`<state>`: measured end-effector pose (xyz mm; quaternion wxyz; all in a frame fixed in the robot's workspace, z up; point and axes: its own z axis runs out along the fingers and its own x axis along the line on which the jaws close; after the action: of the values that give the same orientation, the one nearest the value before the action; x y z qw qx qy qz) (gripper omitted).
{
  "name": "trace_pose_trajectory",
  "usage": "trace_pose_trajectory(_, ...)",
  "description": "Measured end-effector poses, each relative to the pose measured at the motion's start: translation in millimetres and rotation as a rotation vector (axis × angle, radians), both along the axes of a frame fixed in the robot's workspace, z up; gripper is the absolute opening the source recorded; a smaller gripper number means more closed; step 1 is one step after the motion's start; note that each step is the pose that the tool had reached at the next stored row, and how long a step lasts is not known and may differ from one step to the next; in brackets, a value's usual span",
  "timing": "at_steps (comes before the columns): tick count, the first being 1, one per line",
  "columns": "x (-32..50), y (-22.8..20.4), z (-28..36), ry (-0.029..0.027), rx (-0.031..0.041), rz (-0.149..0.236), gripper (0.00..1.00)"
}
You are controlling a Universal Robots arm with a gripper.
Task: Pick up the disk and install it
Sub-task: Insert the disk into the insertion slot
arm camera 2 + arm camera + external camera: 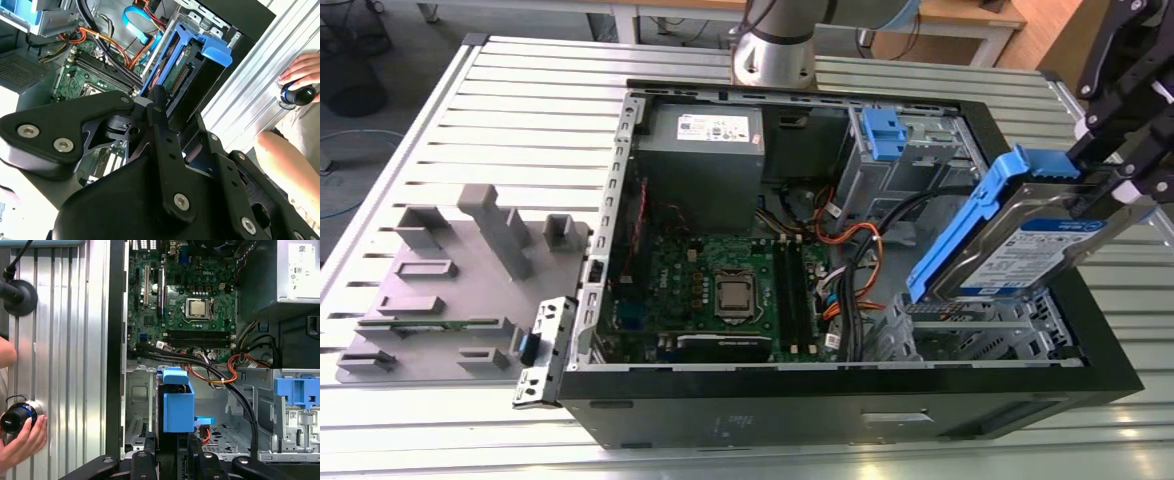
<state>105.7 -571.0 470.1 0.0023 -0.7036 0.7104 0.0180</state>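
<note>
The bench (480,450) lies nearest in the exterior view, a top of ribbed grey metal slats that runs under everything. On it lies an open black case (761,415) with its side panel off and its near wall toward the camera. Just beside its near corner, on the exterior view's left, sits a grey jig (460,265) of blocks and slots.

Inside the case a green board (720,285) lies flat. Orange and black cables (847,250) run between it and a bare metal cage (974,335) at the near corner on the exterior view's right.

The disk (1021,245) hangs tilted over that cage, label toward the exterior camera, with its blue frame along the upper edge. Its low end is just above the cage, and I cannot tell whether they touch. The gripper (1117,185) reaches down from the exterior view's right and is clamped on the disk's high end. In the first wrist view the black fingers (142,462) flank the disk, which is seen end on above the cage.

In the same view a person's hand (22,440) rests on a black knob (15,416) with a blue ring, on the bench beside the case.

Farther back, a grey power supply (707,135) sits against the case's far wall. A blue bracket (881,130) stands in the far bay. Behind the case the arm (774,55) rises from its silver base. Beyond it are wooden-topped tables (947,20), with grey floor (374,60) at the exterior view's left.
</note>
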Motion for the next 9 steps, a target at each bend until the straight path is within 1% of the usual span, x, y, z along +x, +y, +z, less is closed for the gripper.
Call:
trace_pose_trajectory(6,4.0,0.0,-4.8,0.0000,-0.0001,0.000,0.35)
trace_pose_trajectory(9,4.6,0.0,-7.5,0.0000,-0.0004,0.000,0.35)
